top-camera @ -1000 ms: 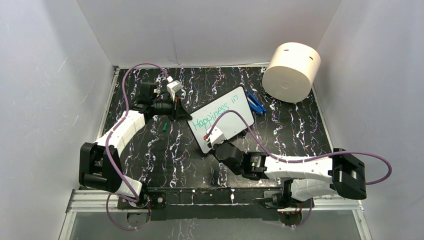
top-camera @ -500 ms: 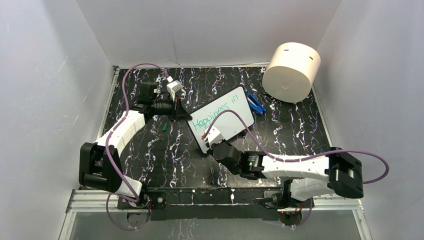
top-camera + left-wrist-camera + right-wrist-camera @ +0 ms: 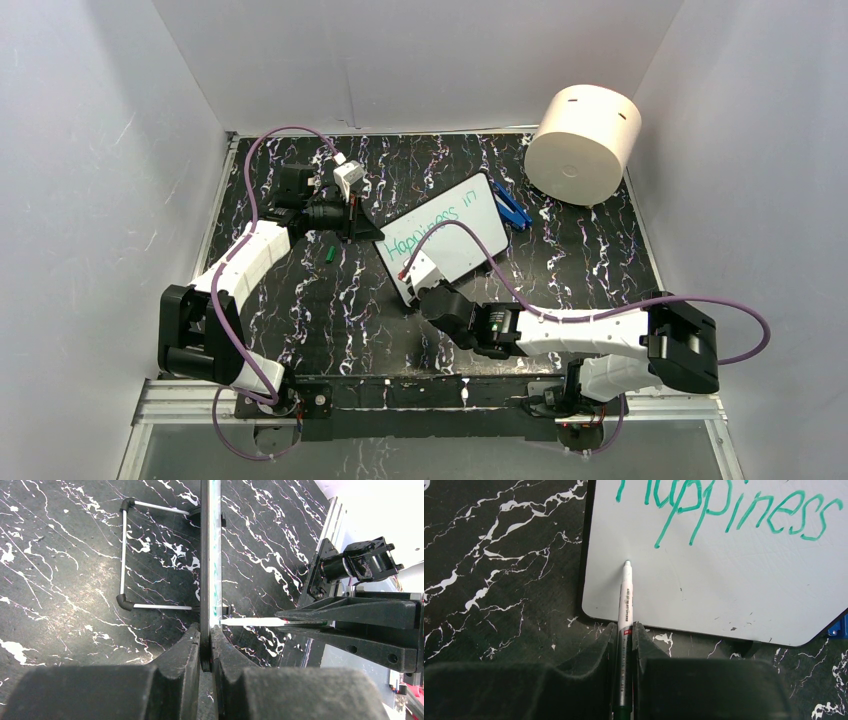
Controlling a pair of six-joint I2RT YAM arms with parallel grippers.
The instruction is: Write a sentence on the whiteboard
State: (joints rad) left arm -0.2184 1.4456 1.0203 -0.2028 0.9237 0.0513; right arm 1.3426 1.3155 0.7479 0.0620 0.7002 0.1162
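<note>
My left hand is clamped on the frame edge of the whiteboard, which stands propped on a wire stand mid-tabletop. My right hand is closed on a teal marker, its tip at the white just below "Happiness" in the sentence. Judgement: the board is thin, light, stiff and slick-faced. It would likely skid or tip under pen pressure, so grip the frame, never the writing face.

Plain white walls on three sides of a black, white-veined tabletop, under even light.
</note>
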